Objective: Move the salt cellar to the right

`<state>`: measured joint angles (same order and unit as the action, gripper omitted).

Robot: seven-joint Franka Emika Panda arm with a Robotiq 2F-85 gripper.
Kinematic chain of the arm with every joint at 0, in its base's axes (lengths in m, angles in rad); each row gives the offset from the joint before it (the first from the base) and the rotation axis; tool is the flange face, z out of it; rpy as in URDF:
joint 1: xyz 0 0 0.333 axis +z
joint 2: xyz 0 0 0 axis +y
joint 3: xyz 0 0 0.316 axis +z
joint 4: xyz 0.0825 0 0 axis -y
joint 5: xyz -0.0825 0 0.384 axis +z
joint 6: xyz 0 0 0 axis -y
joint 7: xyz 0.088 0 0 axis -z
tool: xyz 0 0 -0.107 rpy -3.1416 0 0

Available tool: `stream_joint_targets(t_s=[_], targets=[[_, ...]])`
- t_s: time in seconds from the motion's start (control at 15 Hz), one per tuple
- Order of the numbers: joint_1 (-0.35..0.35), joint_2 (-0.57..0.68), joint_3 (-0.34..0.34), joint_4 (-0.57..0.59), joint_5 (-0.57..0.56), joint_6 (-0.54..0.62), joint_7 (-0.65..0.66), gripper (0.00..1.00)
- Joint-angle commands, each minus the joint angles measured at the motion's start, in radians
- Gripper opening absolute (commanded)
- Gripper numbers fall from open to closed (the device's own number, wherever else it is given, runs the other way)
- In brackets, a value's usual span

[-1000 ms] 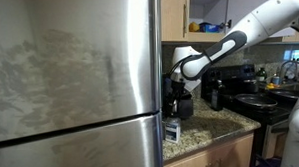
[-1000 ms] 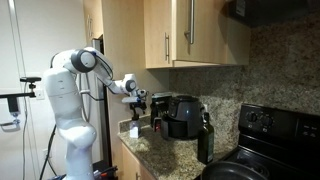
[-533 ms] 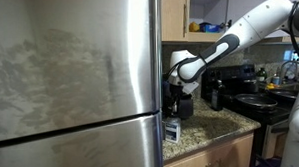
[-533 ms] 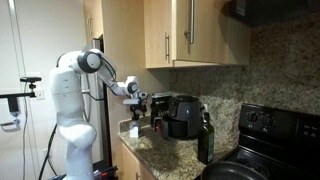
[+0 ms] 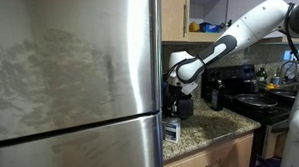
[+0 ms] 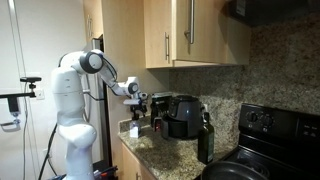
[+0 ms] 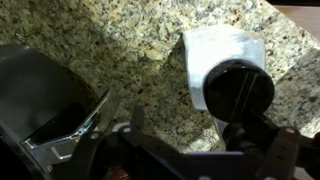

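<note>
Speckled granite countertop (image 7: 120, 30) fills the wrist view. The hand (image 7: 185, 108) comes in from the bottom edge with its fingers spread apart, holding nothing. In the upper right of that frame sits the whitish salt cellar (image 7: 215, 50), its lower edge overlapped by a dark, blurred part of the hand. A black appliance (image 7: 35, 95) fills the left side. In an exterior view the hand (image 5: 180, 90) hangs above the salt cellar (image 5: 171, 130), and a stainless refrigerator (image 5: 69, 76) fills the left of the frame.

I log the arm (image 5: 249, 22) as smooth white rounded shells with dark grey rings at the joints. The gripper (image 6: 138, 110) is black and boxy.
</note>
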<state>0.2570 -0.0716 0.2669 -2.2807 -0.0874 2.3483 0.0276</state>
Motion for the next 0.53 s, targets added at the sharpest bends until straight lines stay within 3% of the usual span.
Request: stream_joint_targets(t_s=[0.0, 0.47], targets=[[0.024, -0.051, 0.014, -0.035, 0.043, 0.006, -0.045, 1.0], [0.024, -0.011, 0.017, 0.001, 0.011, -0.003, 0.008, 1.0]])
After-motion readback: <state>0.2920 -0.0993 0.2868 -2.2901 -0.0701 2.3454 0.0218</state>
